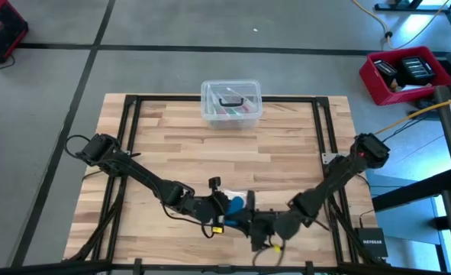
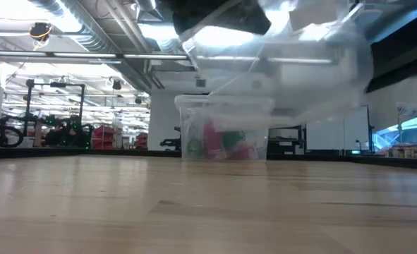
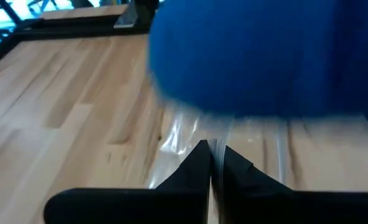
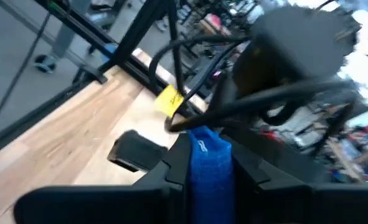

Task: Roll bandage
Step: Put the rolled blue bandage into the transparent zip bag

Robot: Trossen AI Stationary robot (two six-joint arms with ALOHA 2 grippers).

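Wood table, clear lidded box at far edge. Both grippers meet well away from box, near edge. Right gripper pinching blue bandage. Left gripper pressed together on clear plastic bag. Watch out: arms crowded, your roll could slip or unravel.

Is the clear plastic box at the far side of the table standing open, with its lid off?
No, the clear box has its lid on, a dark handle lying across the top.

- The bandage is a bright blue roll of soft fabric, upright, near the table's front edge, midway across.
- It's lifted, pinched on both sides.
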